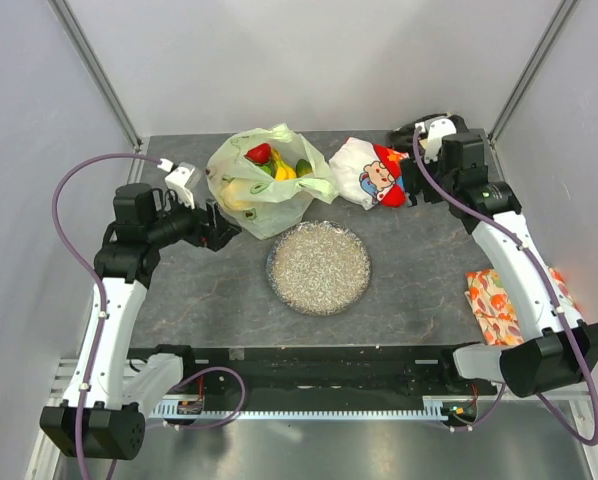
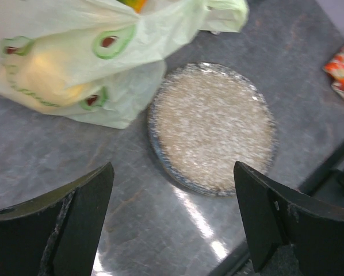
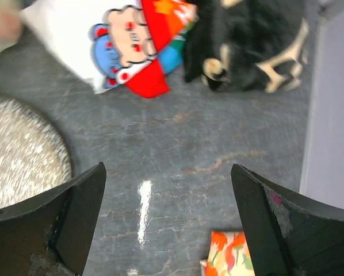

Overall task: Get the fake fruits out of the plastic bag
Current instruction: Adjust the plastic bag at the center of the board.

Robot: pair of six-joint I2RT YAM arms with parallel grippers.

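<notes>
Left gripper (image 2: 173, 172): jaws apart, empty, just beside plastic bag (image 1: 264, 190) at its 7 o'clock. Right gripper (image 3: 169, 172): jaws apart, empty, over table (image 1: 409, 260) near 2 o'clock corner. Fake fruits (image 1: 275, 163) visible only inside bag, 11 o'clock of dish (image 1: 319, 267). Judgement: none removed; entire extraction pending.

The table (image 1: 419, 290) before me is a dark grey slab, mottled like stone; plain pale walls (image 1: 309, 60) close it in on the left, far and right; slim metal struts (image 1: 97, 70) climb the two far corners; a slotted pale rail (image 1: 319, 408) lines the near edge; light from above leaves a white glare (image 3: 143, 210) on the slab.
</notes>
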